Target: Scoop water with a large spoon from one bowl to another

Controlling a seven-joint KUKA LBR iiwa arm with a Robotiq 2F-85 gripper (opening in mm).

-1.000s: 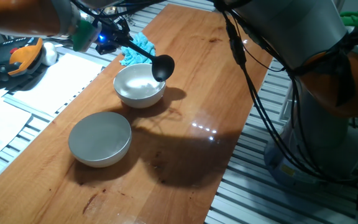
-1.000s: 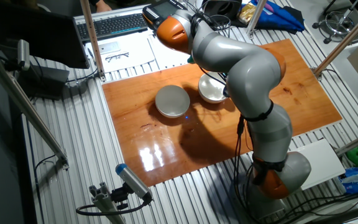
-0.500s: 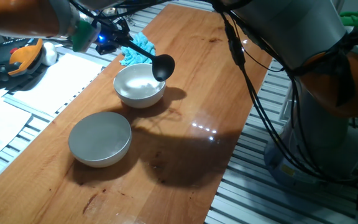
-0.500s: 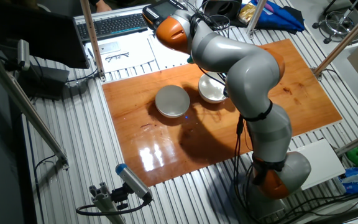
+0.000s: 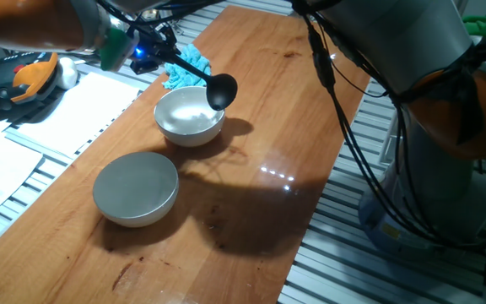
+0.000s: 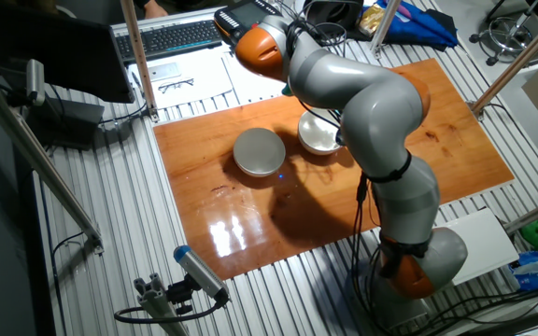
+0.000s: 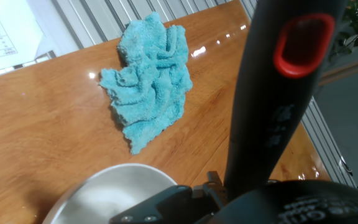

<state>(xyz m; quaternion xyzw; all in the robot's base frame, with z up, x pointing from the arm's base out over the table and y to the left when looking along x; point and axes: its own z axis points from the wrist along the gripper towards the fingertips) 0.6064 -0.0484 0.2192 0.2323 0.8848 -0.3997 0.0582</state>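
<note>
The large spoon [image 5: 220, 91], a black ladle, hangs with its round scoop over the right rim of the white bowl [image 5: 189, 115]. Its thin handle runs up and left into my gripper [image 5: 153, 49], which is shut on it. In the hand view the handle [image 7: 283, 106] with a red-rimmed hole crosses the frame, with the white bowl [image 7: 107, 196] below it. A second, grey bowl [image 5: 136, 187] stands nearer the camera. In the other fixed view both bowls [image 6: 259, 151] [image 6: 318, 136] show and the arm hides the spoon. I cannot make out the water in either bowl.
A crumpled blue cloth [image 5: 184, 66] lies just behind the white bowl, also in the hand view as the cloth [image 7: 148, 78]. White papers [image 5: 74, 110] lie left of the wooden board [image 5: 260, 203]. Cables hang from the arm [image 5: 395, 51] on the right.
</note>
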